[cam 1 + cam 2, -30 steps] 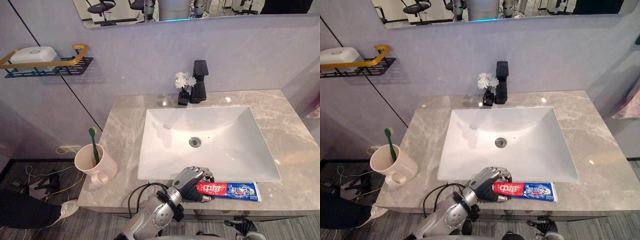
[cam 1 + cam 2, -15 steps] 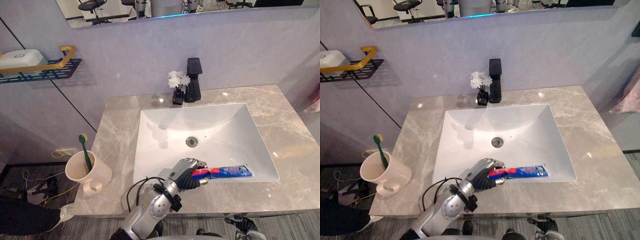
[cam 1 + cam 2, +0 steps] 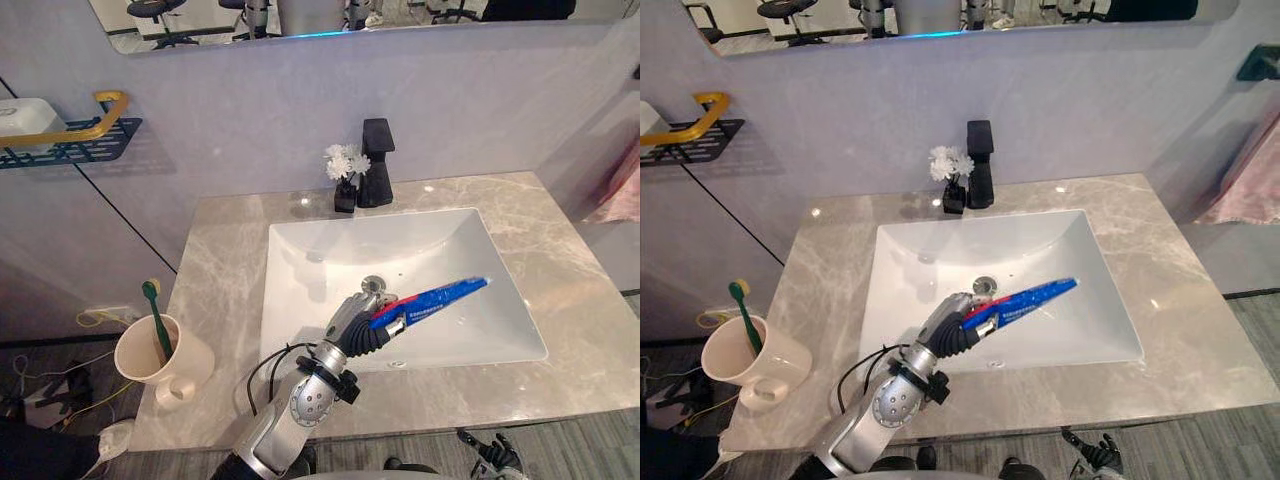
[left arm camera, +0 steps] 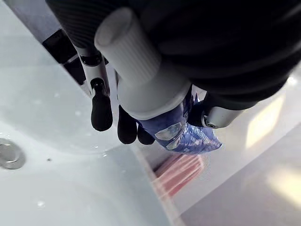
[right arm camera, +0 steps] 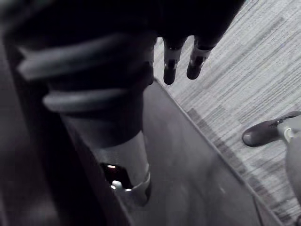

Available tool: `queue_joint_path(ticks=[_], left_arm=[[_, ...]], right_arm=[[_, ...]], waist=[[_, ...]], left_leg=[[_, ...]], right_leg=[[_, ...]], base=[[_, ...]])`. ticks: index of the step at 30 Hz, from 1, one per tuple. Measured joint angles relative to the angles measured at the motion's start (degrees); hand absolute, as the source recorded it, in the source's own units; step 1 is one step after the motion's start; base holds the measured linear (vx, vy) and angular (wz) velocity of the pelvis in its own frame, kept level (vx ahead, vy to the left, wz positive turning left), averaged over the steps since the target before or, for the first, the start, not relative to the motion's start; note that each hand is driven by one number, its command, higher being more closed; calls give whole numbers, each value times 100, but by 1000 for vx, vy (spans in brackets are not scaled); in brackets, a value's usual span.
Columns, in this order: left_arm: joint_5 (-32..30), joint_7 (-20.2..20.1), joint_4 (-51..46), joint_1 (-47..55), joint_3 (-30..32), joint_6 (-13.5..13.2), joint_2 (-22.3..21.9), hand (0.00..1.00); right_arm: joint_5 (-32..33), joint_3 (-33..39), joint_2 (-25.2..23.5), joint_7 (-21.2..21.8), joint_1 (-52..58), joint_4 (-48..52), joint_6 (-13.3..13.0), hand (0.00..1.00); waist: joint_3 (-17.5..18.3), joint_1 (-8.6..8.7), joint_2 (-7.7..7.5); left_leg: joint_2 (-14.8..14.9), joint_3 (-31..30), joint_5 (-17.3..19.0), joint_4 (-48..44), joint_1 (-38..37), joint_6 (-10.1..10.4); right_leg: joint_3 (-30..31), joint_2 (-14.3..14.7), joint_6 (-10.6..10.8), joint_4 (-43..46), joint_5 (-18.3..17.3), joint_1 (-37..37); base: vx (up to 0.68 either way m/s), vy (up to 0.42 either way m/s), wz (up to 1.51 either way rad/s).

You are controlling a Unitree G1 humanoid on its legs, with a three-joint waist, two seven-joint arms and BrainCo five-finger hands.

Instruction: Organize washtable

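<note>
Left hand [image 3: 358, 325] clasps the tube [image 3: 440, 298] by its cap end, tube running rightward from it; cup [image 3: 160, 355] well apart to its left.

My left arm [image 3: 302, 404] is silver-grey metal, swelling into a round housing near the wrist with a dark band around it. A dark ribbed cover [image 3: 366, 340] wraps the thumb base of my left hand [image 3: 350, 316]. My fingers [image 4: 101, 112] are slim silver links that end in rounded black tips. My right hand [image 5: 170, 66] wears the same black sleeve [image 5: 80, 66], bunched in thick ridges, above silver fingers with glossy dark tips.
</note>
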State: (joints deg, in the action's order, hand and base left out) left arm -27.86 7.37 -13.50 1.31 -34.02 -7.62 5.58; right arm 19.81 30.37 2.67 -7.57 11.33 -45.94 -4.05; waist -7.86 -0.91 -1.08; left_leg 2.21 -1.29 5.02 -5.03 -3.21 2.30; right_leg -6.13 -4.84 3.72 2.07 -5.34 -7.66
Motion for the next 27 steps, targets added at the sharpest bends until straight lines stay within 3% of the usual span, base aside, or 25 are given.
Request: queue_joint_path(ticks=[3,9,13,18,27], left_arm=[[381,61,-148,-9,73,1,-183,100],[830,174,-570,-11,179,0,-337,100],[952,181,-636,-12,210,-3,-482,100],[987,177,-636,-43,200,-2,-529,100],[1003,179,-636,-262,196,-7,-539,100]], right_arm=[[246,335,-6,-28,72,54,-40,0],[404,1081,84,-281,130,839,-116,0],[113,1545,356,-529,133,1377,-104,0],[-155,2302,734,-917,167,2483,-82,0],[-752,2377,745,-1491,143,5009,-111,0]], waist=[[125,-1,-106],[341,-7,-68],[476,-4,-59],[584,19,-63],[745,14,-76]], left_leg=[[-10,48,57,-60,12,-10],[27,210,297,-388,74,-1],[59,277,340,-418,74,43],[120,292,389,-554,171,65],[171,318,472,-727,271,94]], right_leg=[[13,-19,9,6,-5,-2],[85,-22,56,94,-28,-9],[137,-6,61,109,-31,10],[146,39,96,217,-76,114],[174,77,81,335,-108,209]], base=[[13,17,-5],[-8,21,-10],[-27,2,-8],[-12,-10,-3],[-3,0,0]])
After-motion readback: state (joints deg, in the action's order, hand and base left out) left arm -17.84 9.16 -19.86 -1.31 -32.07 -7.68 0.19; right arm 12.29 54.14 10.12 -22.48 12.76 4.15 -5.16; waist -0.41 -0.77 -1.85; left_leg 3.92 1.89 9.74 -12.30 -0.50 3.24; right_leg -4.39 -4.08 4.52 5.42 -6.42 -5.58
